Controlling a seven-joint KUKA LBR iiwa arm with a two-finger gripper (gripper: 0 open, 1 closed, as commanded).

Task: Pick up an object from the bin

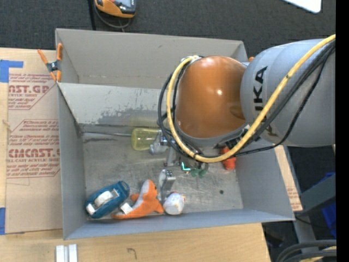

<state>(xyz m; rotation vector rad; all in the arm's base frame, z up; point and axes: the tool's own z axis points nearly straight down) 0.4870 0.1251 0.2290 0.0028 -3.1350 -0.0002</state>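
My gripper (165,179) hangs below the arm's orange dome, low over the bin floor near the front. Just under it and slightly right lies a white rounded object (175,203). Left of that object, an orange floppy item (143,204) lies against the front wall. A yellow translucent piece (143,139) rests on the floor behind and left of the gripper. Close to the gripper's right side I see a small green item (196,172), partly hidden by the arm.
A blue tape dispenser (107,199) lies in the front left corner beside the orange item. A small red-orange thing (229,164) sits to the right, half under the arm. The arm and its cables hide the bin's right middle.
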